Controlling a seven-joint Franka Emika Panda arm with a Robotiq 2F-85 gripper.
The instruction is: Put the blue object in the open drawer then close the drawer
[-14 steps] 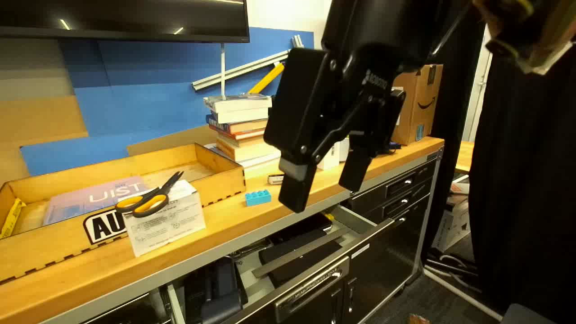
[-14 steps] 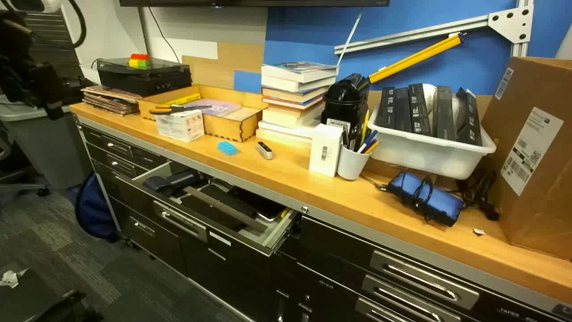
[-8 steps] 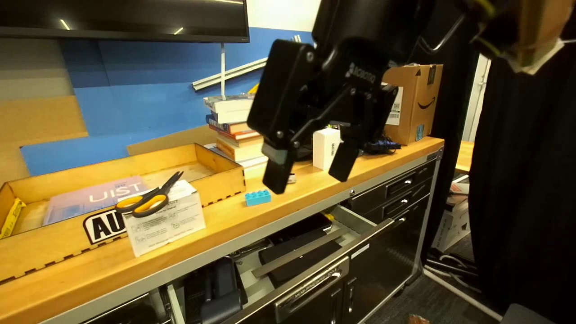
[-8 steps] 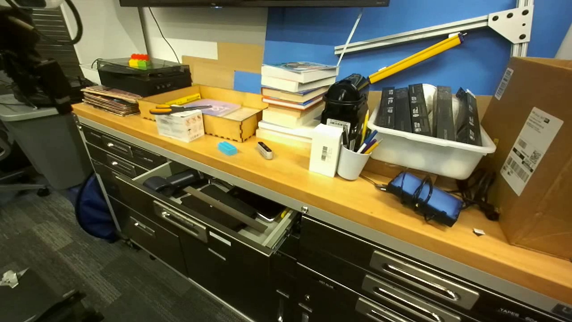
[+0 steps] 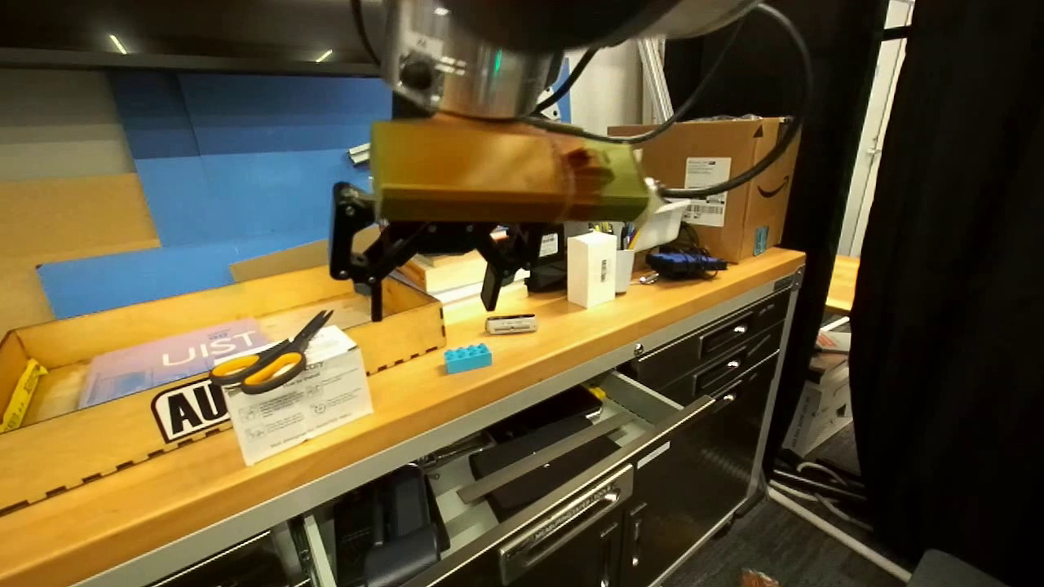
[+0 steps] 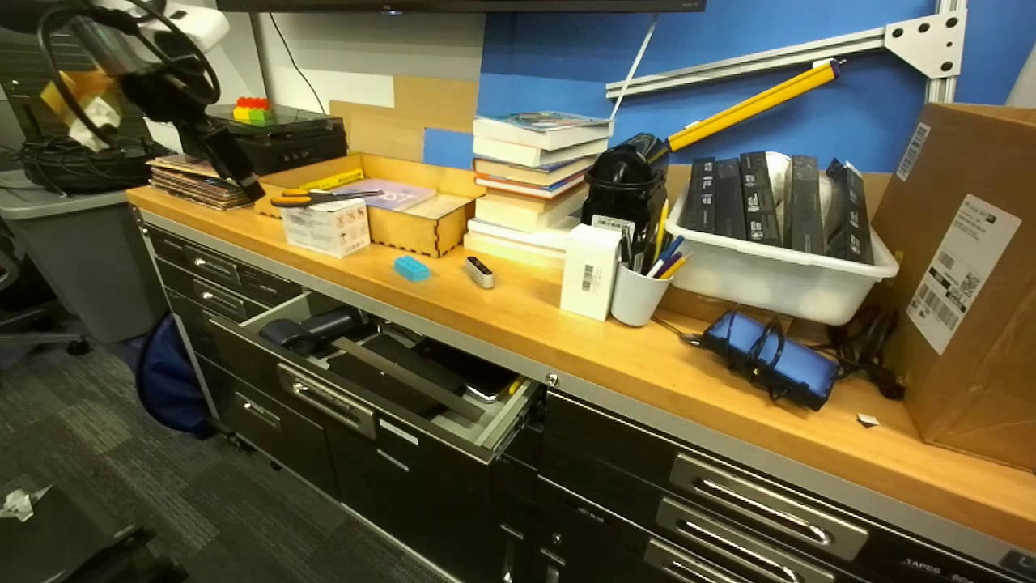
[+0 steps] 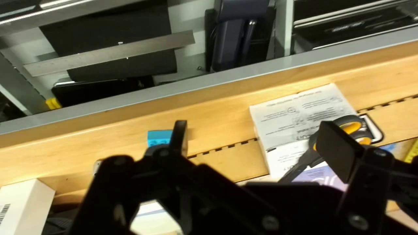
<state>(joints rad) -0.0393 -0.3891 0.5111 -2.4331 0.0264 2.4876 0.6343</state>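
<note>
On the wooden counter (image 5: 416, 393) sits the blue block (image 5: 467, 359): centre the empty, wide-spread gripper (image 5: 433, 306) above it before descending.

The block (image 5: 467, 359) is light blue, the tool (image 5: 433, 300) and drawer front (image 6: 259, 361) black.
</note>
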